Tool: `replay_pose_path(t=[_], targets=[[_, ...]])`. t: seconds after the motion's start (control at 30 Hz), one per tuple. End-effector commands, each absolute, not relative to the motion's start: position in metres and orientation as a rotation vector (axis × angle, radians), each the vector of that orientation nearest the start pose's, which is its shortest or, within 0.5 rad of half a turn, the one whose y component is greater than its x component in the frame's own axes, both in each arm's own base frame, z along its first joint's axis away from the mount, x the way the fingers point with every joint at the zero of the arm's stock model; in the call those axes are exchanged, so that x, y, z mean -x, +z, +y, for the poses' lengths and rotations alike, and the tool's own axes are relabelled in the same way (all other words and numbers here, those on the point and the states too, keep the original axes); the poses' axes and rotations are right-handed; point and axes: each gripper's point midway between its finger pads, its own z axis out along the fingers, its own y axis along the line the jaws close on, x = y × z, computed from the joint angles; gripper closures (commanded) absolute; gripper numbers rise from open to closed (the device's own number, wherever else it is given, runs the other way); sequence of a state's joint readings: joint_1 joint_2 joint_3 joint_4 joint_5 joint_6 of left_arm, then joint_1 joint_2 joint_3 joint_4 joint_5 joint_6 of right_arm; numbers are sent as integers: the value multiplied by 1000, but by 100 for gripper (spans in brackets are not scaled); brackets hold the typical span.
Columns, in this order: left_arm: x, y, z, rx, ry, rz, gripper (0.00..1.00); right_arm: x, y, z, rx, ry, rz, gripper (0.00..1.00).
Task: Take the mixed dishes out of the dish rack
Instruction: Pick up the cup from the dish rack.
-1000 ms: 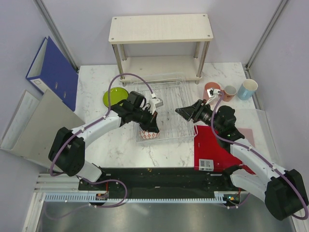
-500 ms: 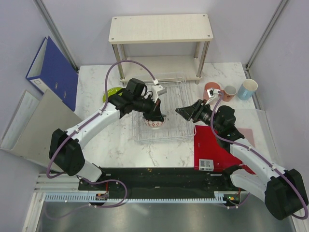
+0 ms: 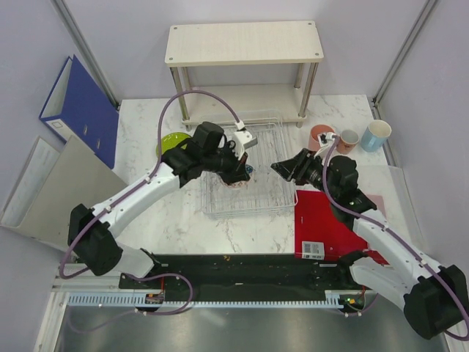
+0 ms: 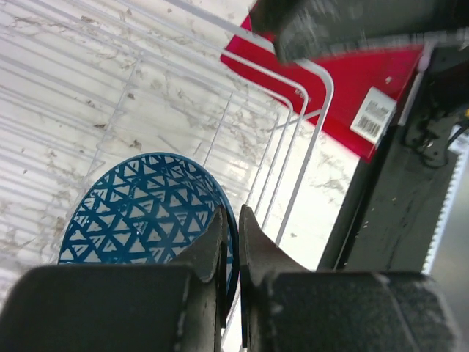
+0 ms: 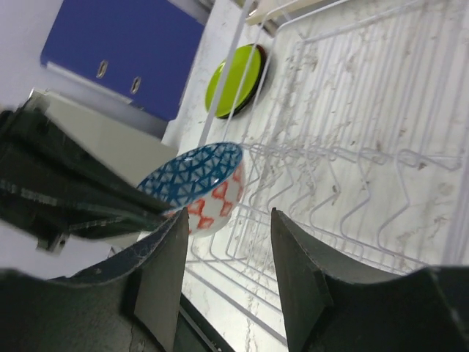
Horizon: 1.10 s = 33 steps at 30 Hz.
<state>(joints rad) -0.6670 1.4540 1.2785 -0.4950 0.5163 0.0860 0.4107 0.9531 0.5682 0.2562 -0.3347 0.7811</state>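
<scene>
Top view, left to right:
- Binder (image 3: 79,106) is leaned at the upper left wall, on the table.
- Green plate (image 3: 170,142) is laid on the table left of the rack (image 3: 264,194), partly covered by the left arm. In the right wrist view (image 5: 233,82) a dark rim is seen under it. It cannot be told whether that is a second plate.
- Left gripper (image 3: 244,170) is placed over the rack's left half, at frame centre, and is clamped on the bowl (image 3: 239,180). In the left wrist view the jaws (image 4: 231,220) are pinched narrow on the bowl's rim, with the blue-triangle inside (image 4: 143,213) facing the camera.
- In the right wrist view the bowl (image 5: 198,183) is seen tilted, red-white outside down, at the rack's edge wires (image 5: 344,183). Contact with the wires cannot be told.
- Shelf (image 3: 244,44) is stood behind the rack, top centre.
- Right gripper (image 3: 278,169) is held at the rack's right side, pointed at the bowl. Its jaws (image 5: 229,220) are set partly apart and nothing is gripped.
- Red mat (image 3: 322,220) is laid right of the rack, under the right arm.
- Pink cup (image 3: 320,137), mug (image 3: 349,139) and blue cup (image 3: 377,134) are lined up on the table, upper right.
</scene>
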Motion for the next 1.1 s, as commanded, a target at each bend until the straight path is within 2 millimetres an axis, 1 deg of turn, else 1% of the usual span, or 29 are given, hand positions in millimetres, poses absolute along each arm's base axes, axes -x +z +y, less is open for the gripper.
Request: replay_pose_path(t=[0.0, 0.03, 0.07, 0.1, 0.13, 0.17, 0.23, 0.3, 0.33, 0.4, 0.43, 0.5, 0.53, 0.6, 0.63, 0.67, 0.73, 0.83, 0.87, 0.97, 1.0, 1.07], targets=[[-278, 243, -298, -1083, -586, 1816, 98, -297, 243, 193, -166, 935, 1926, 44], [-278, 236, -291, -1071, -504, 1813, 98, -298, 244, 189, -178, 898, 1970, 44], [-279, 235, -290, -1063, -472, 1797, 98, -298, 242, 189, -166, 876, 1998, 44], [-280, 234, -289, -1050, -437, 1780, 98, -301, 235, 191, -162, 858, 2041, 44], [-280, 231, -287, -1036, -369, 1754, 98, -299, 236, 192, -151, 853, 2074, 44], [-279, 230, -287, -1040, -343, 1734, 98, -300, 235, 192, -142, 842, 2089, 43], [-269, 222, -294, -1084, -297, 1670, 98, -300, 231, 190, -123, 806, 2123, 41], [-262, 222, -296, -1114, -265, 1619, 98, -302, 226, 187, -101, 758, 2145, 41], [-256, 218, -302, -1160, -242, 1572, 98, -300, 224, 188, -82, 742, 2166, 41], [-249, 220, -307, -1191, -224, 1509, 98, -298, 219, 188, -40, 709, 2211, 40], [-244, 216, -309, -1223, -194, 1479, 98, -295, 217, 192, -15, 704, 2226, 40], [-242, 227, -314, -1208, -206, 1423, 98, -292, 212, 194, 19, 681, 2253, 40], [-238, 224, -315, -1224, -203, 1401, 98, -288, 211, 199, 54, 682, 2258, 40], [-233, 238, -319, -1190, -240, 1336, 98, -283, 211, 205, 84, 687, 2260, 40], [-231, 236, -318, -1187, -247, 1325, 98, -279, 210, 211, 109, 698, 2264, 40], [-231, 241, -319, -1169, -257, 1303, 98, -277, 209, 214, 121, 705, 2266, 40], [-226, 243, -318, -1171, -272, 1278, 98, -270, 209, 226, 163, 733, 2258, 40], [-222, 245, -319, -1173, -291, 1253, 98, -266, 207, 241, 200, 764, 2254, 39], [-221, 246, -320, -1173, -298, 1248, 98, -266, 205, 245, 203, 771, 2256, 39], [-218, 247, -323, -1176, -323, 1243, 98, -270, 211, 253, 203, 795, 2225, 39], [-215, 246, -324, -1180, -334, 1244, 98, -273, 216, 257, 197, 811, 2206, 39], [-214, 245, -326, -1183, -340, 1244, 98, -274, 218, 263, 204, 820, 2196, 39]])
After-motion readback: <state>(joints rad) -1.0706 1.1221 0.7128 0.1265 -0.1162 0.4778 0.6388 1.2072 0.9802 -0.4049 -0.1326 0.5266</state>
